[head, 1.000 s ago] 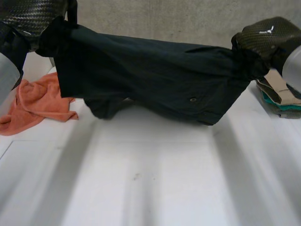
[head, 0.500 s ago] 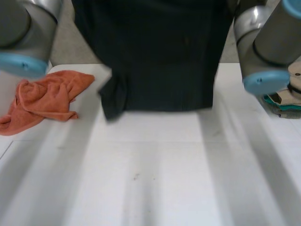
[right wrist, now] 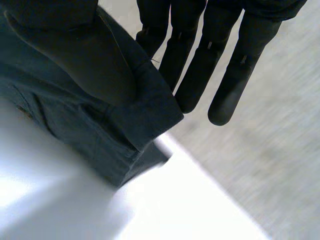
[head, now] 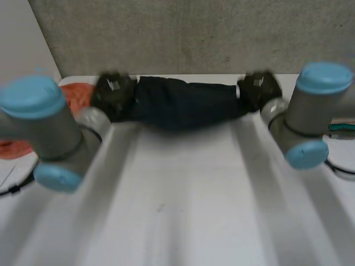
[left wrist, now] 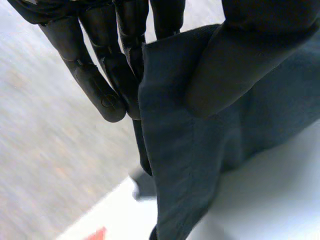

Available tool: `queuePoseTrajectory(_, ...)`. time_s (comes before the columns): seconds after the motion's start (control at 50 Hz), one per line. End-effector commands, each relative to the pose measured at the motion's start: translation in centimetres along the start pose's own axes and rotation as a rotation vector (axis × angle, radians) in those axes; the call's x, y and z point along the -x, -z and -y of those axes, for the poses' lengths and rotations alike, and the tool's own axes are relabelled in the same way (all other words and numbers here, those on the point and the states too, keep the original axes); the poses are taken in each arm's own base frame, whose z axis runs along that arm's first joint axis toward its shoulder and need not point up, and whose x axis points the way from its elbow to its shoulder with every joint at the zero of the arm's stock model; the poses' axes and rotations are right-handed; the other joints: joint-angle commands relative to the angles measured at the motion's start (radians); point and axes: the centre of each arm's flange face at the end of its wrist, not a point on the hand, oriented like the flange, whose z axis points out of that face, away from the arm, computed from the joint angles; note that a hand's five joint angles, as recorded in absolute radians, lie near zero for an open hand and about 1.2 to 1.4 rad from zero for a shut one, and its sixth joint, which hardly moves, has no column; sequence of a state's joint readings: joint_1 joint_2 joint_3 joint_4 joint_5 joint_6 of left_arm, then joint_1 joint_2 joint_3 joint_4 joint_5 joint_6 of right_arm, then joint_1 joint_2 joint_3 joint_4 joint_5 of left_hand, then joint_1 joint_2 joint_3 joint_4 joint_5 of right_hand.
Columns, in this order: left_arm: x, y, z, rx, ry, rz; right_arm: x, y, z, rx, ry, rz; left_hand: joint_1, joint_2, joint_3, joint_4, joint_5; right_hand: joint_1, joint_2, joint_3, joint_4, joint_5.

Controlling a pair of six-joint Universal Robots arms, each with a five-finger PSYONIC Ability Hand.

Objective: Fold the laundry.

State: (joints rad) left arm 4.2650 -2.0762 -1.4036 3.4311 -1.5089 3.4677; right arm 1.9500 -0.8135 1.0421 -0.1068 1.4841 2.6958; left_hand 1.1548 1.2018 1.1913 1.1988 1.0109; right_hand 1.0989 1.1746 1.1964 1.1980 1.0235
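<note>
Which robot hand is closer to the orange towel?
Left. The left hand pinches the dark garment at the end right beside the orange towel; the right hand pinches its other end, farther away.

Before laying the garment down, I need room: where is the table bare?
Bare: the white table between the arms, nearer than the dark garment. Crowded: orange towel by the left hand, teal cloth past the right arm.

Half-hidden behind left arm (head: 40, 113): orange cloth (head: 76, 93)
</note>
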Motion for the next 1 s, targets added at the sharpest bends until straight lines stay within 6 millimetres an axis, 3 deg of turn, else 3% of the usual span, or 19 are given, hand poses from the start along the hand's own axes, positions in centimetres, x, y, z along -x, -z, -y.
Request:
queuePoseTrajectory(0.02,-3.6,3.6,-4.4,0.201,-0.046,-0.104,2.1,3.2,-4.5,0.193,0.086,0.117,0.242,0.194,0.205,0.197,0.211,0.297,0.222,0.2,0.198,0.198)
queuePoseTrajectory(0.24,-4.9,12.1,-1.8,0.367,-0.14,-0.223,1.0,12.1,-2.1,0.401,0.217,0.28,0.242,0.194,0.205,0.197,0.211,0.297,0.222,0.2,0.198,0.198)
queuePoseTrajectory(0.26,-5.2,13.6,-1.4,0.396,-0.147,-0.253,0.6,13.5,-1.8,0.431,0.25,0.304,0.242,0.194,0.205,0.197,0.211,0.297,0.222,0.2,0.198,0.198)
queuePoseTrajectory(0.34,-6.0,17.3,-0.7,0.484,-0.161,-0.337,0.1,16.9,-1.6,0.522,0.328,0.394,0.242,0.194,0.205,0.197,0.211,0.297,0.222,0.2,0.198,0.198)
queuePoseTrajectory(0.44,-7.1,21.1,-0.3,0.598,-0.193,-0.461,-0.2,19.8,-1.8,0.593,0.384,0.503,0.242,0.194,0.205,0.197,0.211,0.297,0.222,0.2,0.198,0.198)
queuePoseTrajectory(0.48,-7.4,21.7,-0.1,0.624,-0.206,-0.492,-0.1,20.2,-1.8,0.586,0.395,0.53,0.143,0.096,0.106,0.099,0.112,0.297,0.222,0.2,0.198,0.198)
queuePoseTrajectory(0.5,-7.4,21.8,0.3,0.631,-0.212,-0.503,0.1,20.2,-1.9,0.571,0.402,0.545,-0.146,-0.193,-0.182,-0.19,-0.176,0.297,0.222,0.2,0.198,0.198)
queuePoseTrajectory(0.56,-7.2,20.7,0.9,0.593,-0.21,-0.474,0.5,20.0,-2.5,0.558,0.383,0.548,-0.764,-0.811,-0.8,-0.808,-0.794,0.297,0.222,0.2,0.198,0.198)
queuePoseTrajectory(0.66,-5.4,16.4,3.1,0.456,-0.203,-0.342,1.3,19.1,-3.9,0.557,0.35,0.508,-0.98,-1.027,-1.017,-1.024,-1.011,0.297,0.222,0.2,0.198,0.198)
queuePoseTrajectory(0.72,-4.5,14.4,4.3,0.377,-0.217,-0.306,1.6,18.9,-4.4,0.557,0.347,0.492,-0.98,-1.027,-1.017,-1.024,-1.011,0.297,0.222,0.2,0.198,0.198)
queuePoseTrajectory(0.82,-3.4,9.0,5.8,0.212,-0.265,-0.303,2.3,18.9,-4.7,0.537,0.353,0.479,-0.98,-1.027,-1.017,-1.024,-1.011,0.297,0.222,0.2,0.198,0.198)
queuePoseTrajectory(1.0,-4.5,-0.1,5.1,0.034,-0.305,-0.396,3.2,18.8,-5.0,0.509,0.346,0.461,-0.827,-0.874,-0.863,-0.871,-0.858,0.297,0.222,0.2,0.198,0.198)
